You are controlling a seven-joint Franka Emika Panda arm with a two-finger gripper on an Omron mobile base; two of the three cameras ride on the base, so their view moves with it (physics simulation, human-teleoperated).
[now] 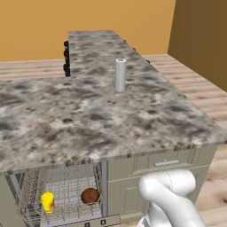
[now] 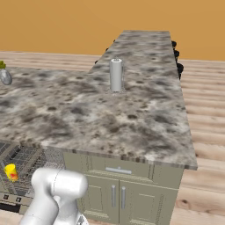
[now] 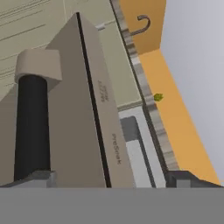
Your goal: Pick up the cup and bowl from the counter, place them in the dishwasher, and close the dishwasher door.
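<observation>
The yellow cup (image 1: 48, 201) and the reddish-brown bowl (image 1: 90, 195) sit side by side in the wire rack (image 1: 66, 184) of the dishwasher under the granite counter (image 1: 88, 115). The cup (image 2: 11, 172) also shows at the left edge of the right base view. The dishwasher door (image 3: 65, 109) stands partly raised, its button strip (image 1: 95, 221) low in the left base view. Close before the hand is the door's black handle bar (image 3: 30, 127). My gripper (image 3: 111, 178) is open, its fingertips (image 3: 39, 177) wide apart on either side of the door's top edge.
A tall grey capped cylinder (image 1: 120, 74) stands on the middle of the counter. Olive cabinet doors and a drawer (image 2: 118, 182) lie right of the dishwasher. Black stove knobs (image 1: 66, 57) line the far counter leg. A small plant and grey item (image 2: 4, 74) sit at far left.
</observation>
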